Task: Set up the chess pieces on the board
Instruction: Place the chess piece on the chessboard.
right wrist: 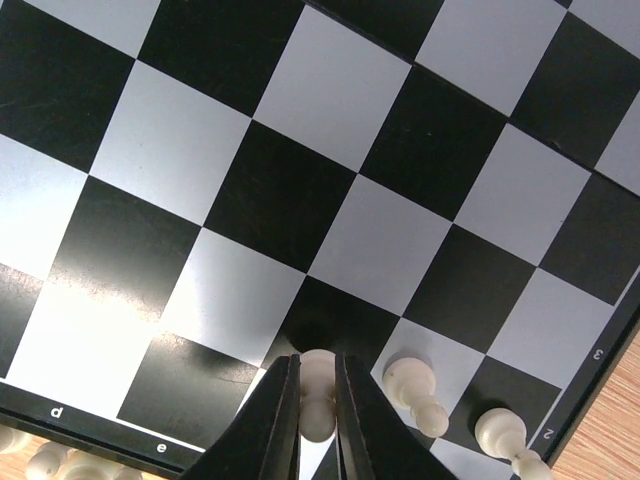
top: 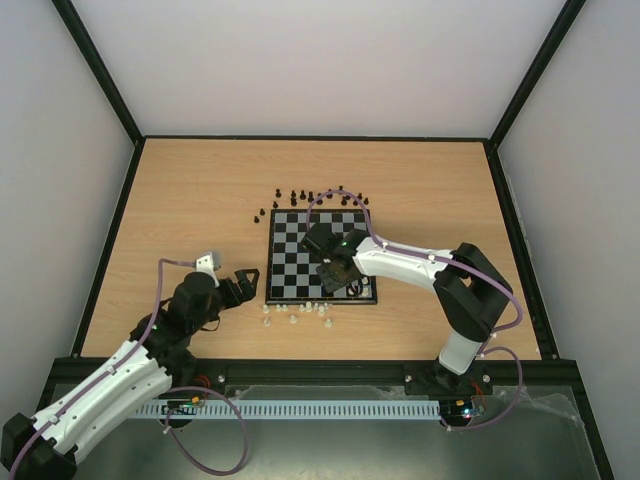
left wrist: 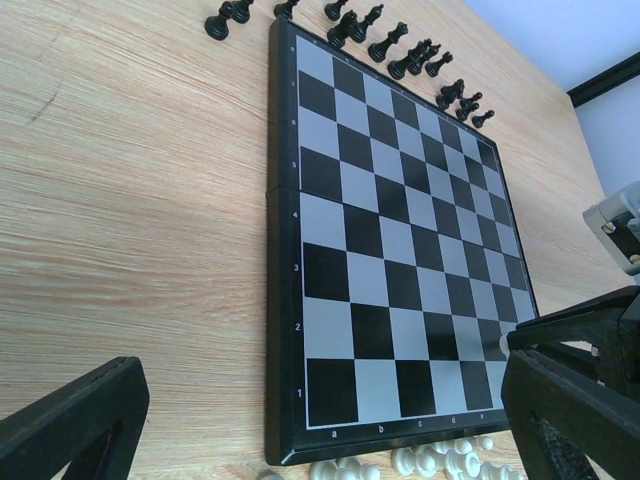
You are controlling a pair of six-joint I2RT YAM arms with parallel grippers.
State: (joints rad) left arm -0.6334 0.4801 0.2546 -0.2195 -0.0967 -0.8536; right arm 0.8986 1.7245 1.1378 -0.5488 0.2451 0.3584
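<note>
black-and-silver checked board, cream chess pieces, black chess pieces, pale woodgrain table

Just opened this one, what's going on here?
The right pincer is shut on a white chess piece, holding it low over the near rows of the board, beside two white pieces that already stand there. The left pincer hangs open over the table left of the board, holding nothing. The remaining white pieces sit off the near edge, and the black pieces wait in a line beyond the far edge.
</note>
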